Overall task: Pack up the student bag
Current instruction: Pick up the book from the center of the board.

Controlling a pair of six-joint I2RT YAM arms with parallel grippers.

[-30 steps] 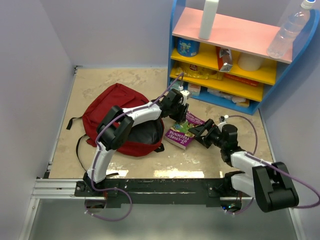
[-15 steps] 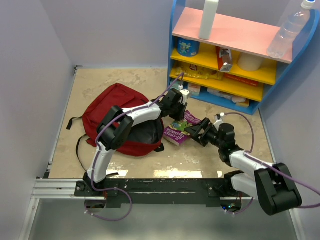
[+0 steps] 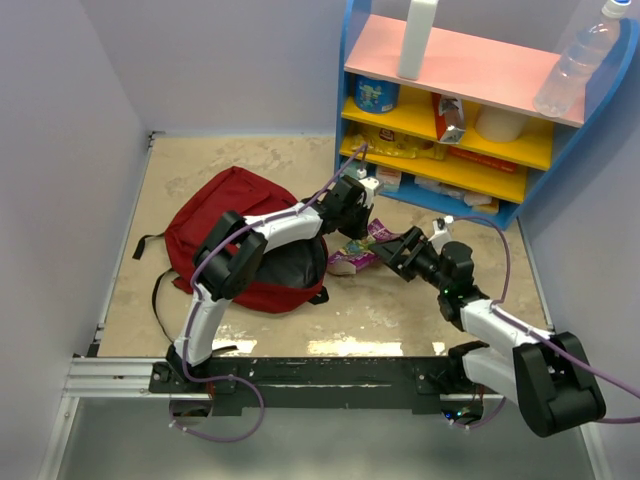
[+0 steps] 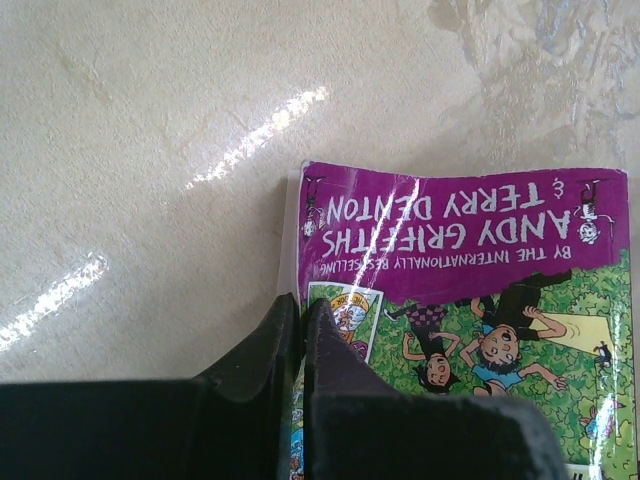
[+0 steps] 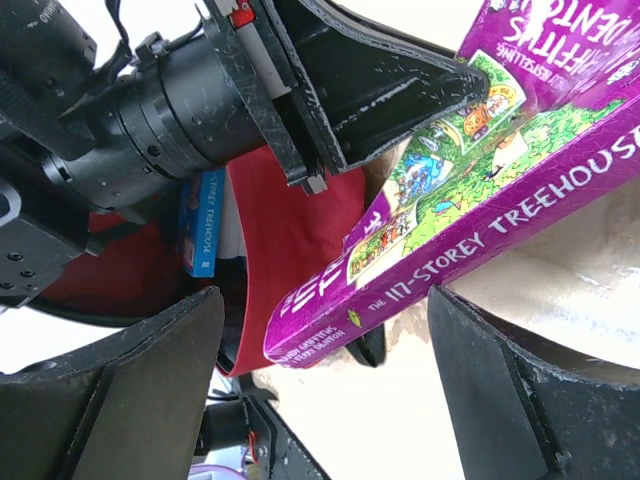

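The student bag is dark red and lies open on the floor at the left, its dark lining facing the arms. My left gripper is shut on the cover edge of a purple paperback, which it holds tilted off the floor beside the bag's mouth. The left wrist view shows the jaws pinching the book. My right gripper is open, right of the book. In its wrist view the book's spine hangs between the wide-open fingers, apart from both. A blue book sits inside the red bag.
A blue shelf unit with pink and yellow boards stands at the back right, holding snacks, a cup, a roll and bottles. The bag's black straps trail over the floor at the left. Walls close in on both sides.
The purple book lay flat on the floor; it has come up onto a tilt towards the bag. My right gripper has moved left and up, close to the book.
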